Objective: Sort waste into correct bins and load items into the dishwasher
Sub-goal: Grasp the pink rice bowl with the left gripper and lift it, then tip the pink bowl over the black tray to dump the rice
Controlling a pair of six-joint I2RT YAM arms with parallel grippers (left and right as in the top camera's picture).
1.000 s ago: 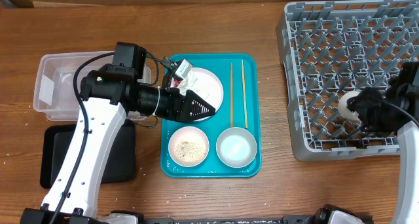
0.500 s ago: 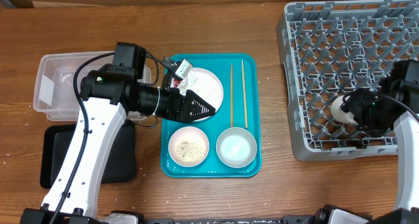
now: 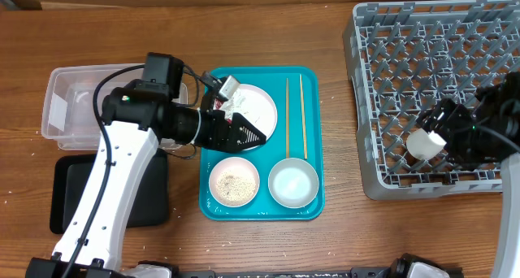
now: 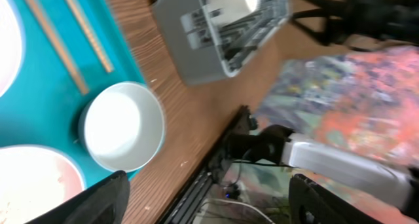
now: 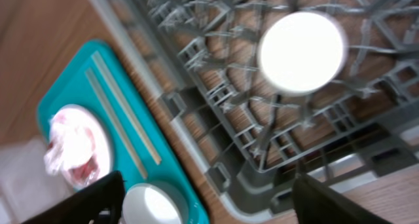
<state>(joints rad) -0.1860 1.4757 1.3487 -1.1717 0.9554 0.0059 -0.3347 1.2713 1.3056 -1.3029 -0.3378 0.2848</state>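
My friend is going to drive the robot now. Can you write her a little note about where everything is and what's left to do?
Left pincer: open, empty, over the plate on the teal tray.
Right pincer: open, empty, over the dish rack.
Done: the cup lies in the dish rack.
Left to do: the napkin and red wrapper are on the plate. There is rice in one bowl. The other bowl and the chopsticks are on the teal tray.
Bins: the clear tub and black tray sit beside the left arm.
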